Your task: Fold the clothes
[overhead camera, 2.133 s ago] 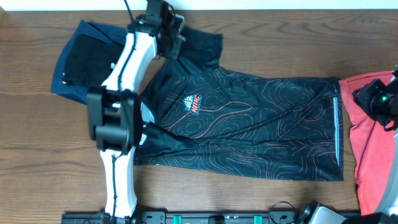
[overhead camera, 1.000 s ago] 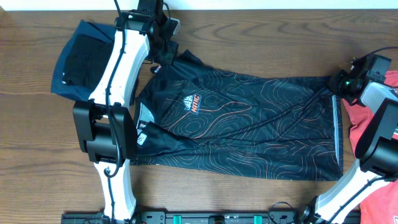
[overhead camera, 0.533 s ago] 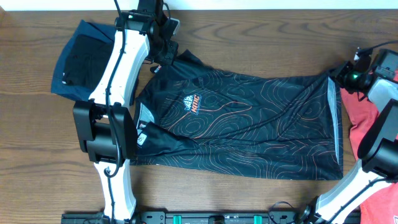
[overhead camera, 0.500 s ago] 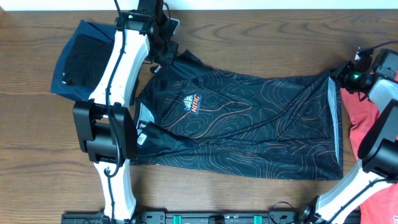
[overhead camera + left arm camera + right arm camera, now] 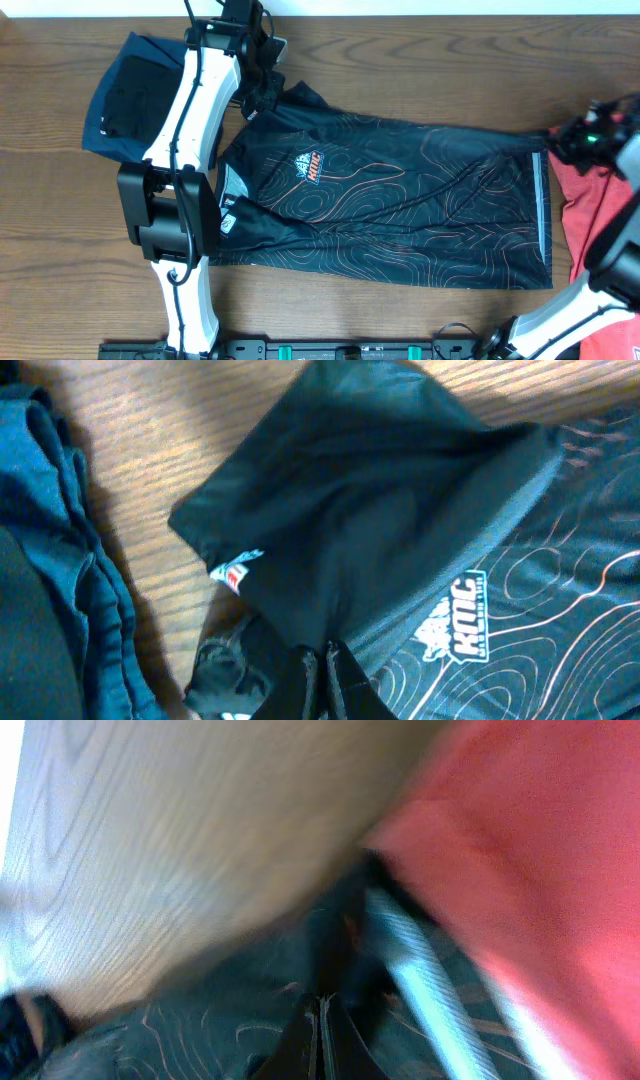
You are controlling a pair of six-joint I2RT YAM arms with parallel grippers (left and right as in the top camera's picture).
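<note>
Black cloth with thin orange and white contour lines covers the middle of the wooden table (image 5: 400, 60): the jersey (image 5: 400, 210) lies spread flat, its collar end toward the left and its hem toward the right. A small orange and white logo (image 5: 311, 166) sits on the chest, near the left arm.

The left gripper (image 5: 258, 95) is at the far left corner of the jersey, at the shoulder. Its fingers are pressed together on a pinch of the black fabric, and the short sleeve (image 5: 370, 510) rises in a loose fold just past them. A small white and red label (image 5: 235, 570) shows at the edge of that fold.

The right gripper (image 5: 562, 135) is at the far right corner, by the hem. Its wrist view is blurred, but the fingers show closed on the dark edge of the jersey, beside a grey stripe (image 5: 425, 975) that runs along the hem.

A red T-shirt (image 5: 590, 200) lies at the right edge of the table, touching the jersey's hem. Folded navy garments (image 5: 125, 95) sit at the far left, just beside the pinched shoulder.
</note>
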